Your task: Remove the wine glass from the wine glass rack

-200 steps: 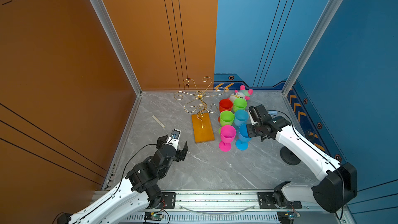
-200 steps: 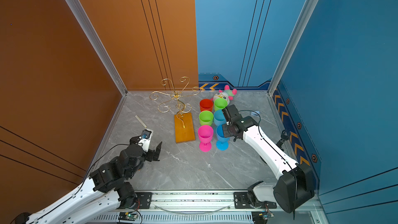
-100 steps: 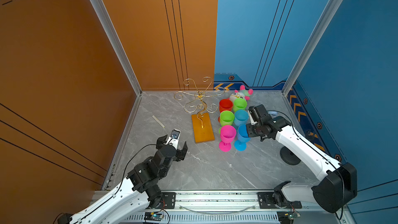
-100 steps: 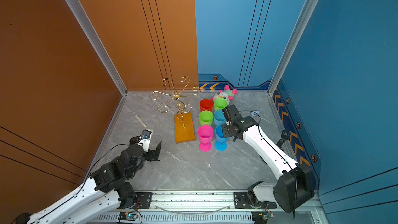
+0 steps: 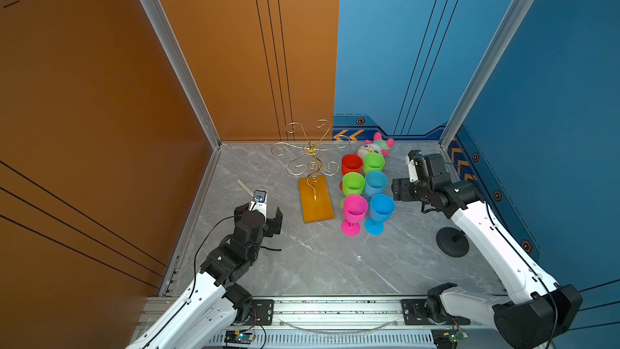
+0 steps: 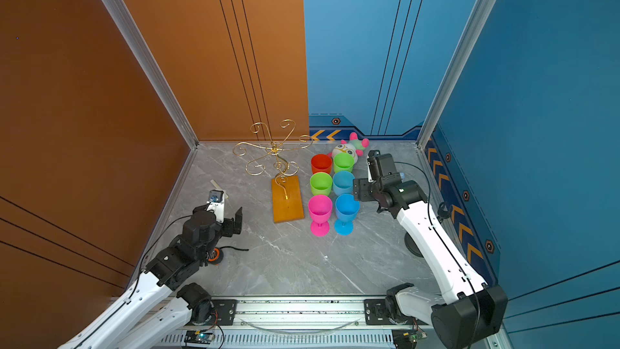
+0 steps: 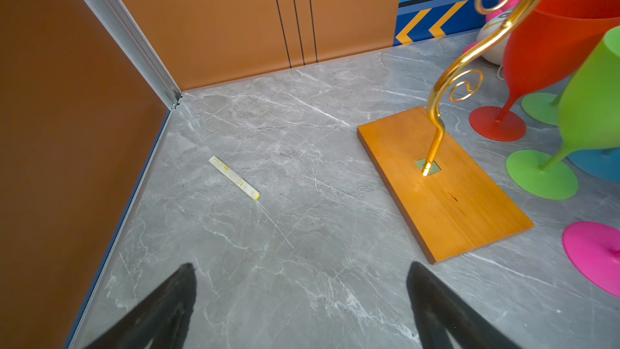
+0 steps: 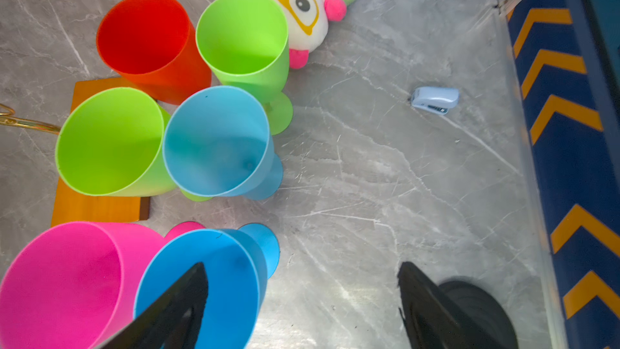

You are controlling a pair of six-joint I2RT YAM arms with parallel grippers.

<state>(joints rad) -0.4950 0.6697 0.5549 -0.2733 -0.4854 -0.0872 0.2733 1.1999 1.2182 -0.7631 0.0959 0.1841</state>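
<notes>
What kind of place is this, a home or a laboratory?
Most likely a laboratory robot cell, not a home: two robot arms mounted on an aluminium rail, plain orange and blue wall panels, and staged props, plastic wine glasses beside a gold wine glass rack.

In the left wrist view, the rack [image 7: 434,147] is cut off above its stem, and the pink glass [image 7: 593,256] shows its foot only. In the right wrist view, the green glass [image 8: 110,142] hides most of the wooden base [image 8: 100,209]. The black stand [image 8: 489,310] is blurred.
</notes>
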